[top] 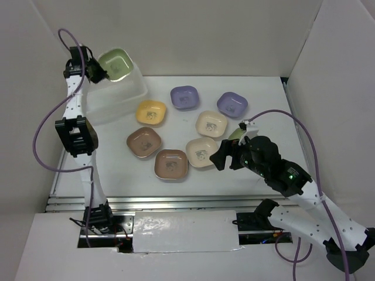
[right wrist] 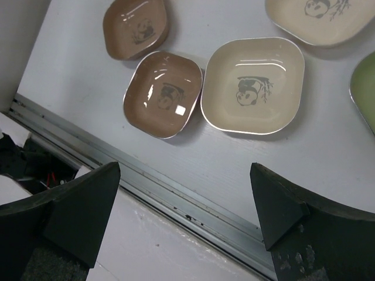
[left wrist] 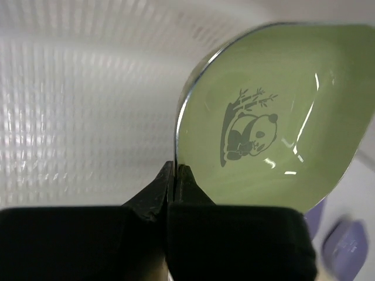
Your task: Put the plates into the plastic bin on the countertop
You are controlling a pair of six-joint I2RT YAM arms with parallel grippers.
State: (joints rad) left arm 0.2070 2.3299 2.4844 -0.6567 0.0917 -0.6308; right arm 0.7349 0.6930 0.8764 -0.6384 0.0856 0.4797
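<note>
My left gripper (top: 97, 72) is shut on the rim of a green plate (top: 116, 63) and holds it tilted above the far end of the translucent plastic bin (top: 111, 100). In the left wrist view the jaws (left wrist: 176, 171) pinch the panda-printed green plate (left wrist: 275, 129) before the bin's perforated wall (left wrist: 76, 117). On the countertop (top: 263, 93) lie two purple plates (top: 184, 97) (top: 232, 104), a yellow one (top: 150, 112), two cream ones (top: 211, 123) (top: 202, 152) and two brown ones (top: 143, 142) (top: 170, 164). My right gripper (top: 225, 157) is open and empty, right of the near cream plate.
Another green plate (top: 236, 136) is partly hidden under my right arm and shows at the right wrist view's edge (right wrist: 364, 88). The metal rail (right wrist: 176, 196) runs along the front edge under my right gripper (right wrist: 184, 170). White walls stand close around the table.
</note>
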